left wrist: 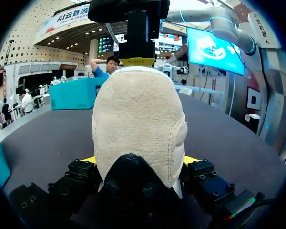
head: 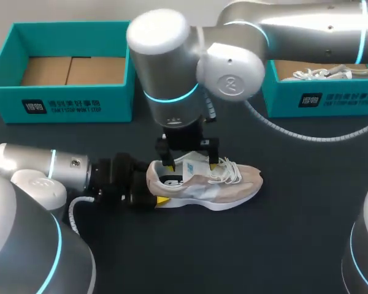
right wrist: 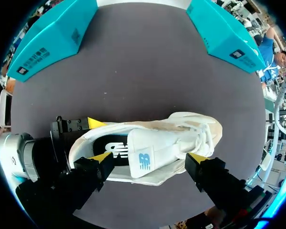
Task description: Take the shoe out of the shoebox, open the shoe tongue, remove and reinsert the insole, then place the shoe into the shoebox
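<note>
A beige and white shoe (head: pixel 224 182) lies on the dark table, toe to the right. Its heel (left wrist: pixel 138 124) sits between the fingers of my left gripper (head: pixel 158 188), whose yellow tips press on both sides of it. My right gripper (right wrist: pixel 149 157) hangs open just above the shoe's mouth, one finger over the heel opening and the other over the laces (right wrist: pixel 200 136). The white tongue (right wrist: pixel 144 160) lies between these fingers, neither touching it. The black insole (right wrist: pixel 115 147) shows inside the shoe. The open teal shoebox (head: pixel 64 92) stands at the back left, holding only its cardboard floor.
A second teal box (head: pixel 322 98) at the back right holds another white shoe (head: pixel 328 73). My right arm (head: pixel 172 67) reaches in over the table's middle, between the boxes. Bare dark table lies in front of and to the right of the shoe.
</note>
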Robot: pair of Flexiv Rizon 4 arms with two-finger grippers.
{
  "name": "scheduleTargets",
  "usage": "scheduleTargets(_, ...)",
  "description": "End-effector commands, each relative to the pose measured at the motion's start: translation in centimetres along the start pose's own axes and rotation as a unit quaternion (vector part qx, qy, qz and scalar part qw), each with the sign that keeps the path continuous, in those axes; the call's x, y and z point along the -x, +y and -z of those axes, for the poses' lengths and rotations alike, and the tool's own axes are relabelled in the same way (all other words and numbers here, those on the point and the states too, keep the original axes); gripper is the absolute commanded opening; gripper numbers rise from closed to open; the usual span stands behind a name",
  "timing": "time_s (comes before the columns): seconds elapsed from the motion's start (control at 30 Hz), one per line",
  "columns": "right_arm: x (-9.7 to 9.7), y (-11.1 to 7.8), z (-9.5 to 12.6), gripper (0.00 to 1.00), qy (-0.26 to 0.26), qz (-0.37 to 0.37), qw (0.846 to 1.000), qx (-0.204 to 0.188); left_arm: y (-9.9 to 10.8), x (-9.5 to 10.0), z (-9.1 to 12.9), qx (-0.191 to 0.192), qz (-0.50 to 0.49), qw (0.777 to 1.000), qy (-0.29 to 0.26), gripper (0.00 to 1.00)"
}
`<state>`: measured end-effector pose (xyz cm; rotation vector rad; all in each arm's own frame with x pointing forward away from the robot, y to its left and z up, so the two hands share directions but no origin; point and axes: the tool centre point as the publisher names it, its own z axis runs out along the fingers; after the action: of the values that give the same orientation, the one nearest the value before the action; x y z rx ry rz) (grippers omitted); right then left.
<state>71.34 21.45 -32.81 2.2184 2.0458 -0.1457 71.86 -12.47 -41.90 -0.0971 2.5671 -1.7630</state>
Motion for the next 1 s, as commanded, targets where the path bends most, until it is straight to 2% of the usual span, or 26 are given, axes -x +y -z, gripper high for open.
scheduleTargets(0.03,-2.4,-0.6,-0.8,1.00,-0.135,-0.014,0.991,0.000,0.4,0.0,0.1,0.001,0.000,1.000,0.001,0.00)
scheduleTargets(0.13,-2.0,-0.7,-1.2,1.00,-0.161,-0.028,0.987,0.002,0.4,0.0,0.1,0.001,0.000,1.000,0.001,0.00)
scheduleTargets(0.63,0.7,-0.8,-3.2,1.00,-0.194,-0.059,0.979,-0.007,0.4,0.0,0.1,0.001,0.000,1.000,0.001,0.00)
scheduleTargets(0.83,2.0,-0.6,-3.1,1.00,-0.211,-0.075,0.975,-0.008,0.4,0.0,0.1,0.001,0.000,1.000,0.001,0.00)
scheduleTargets(1.0,3.4,-0.2,-2.3,1.00,-0.220,-0.091,0.971,-0.001,0.4,0.0,0.1,0.001,0.000,1.000,0.001,0.00)
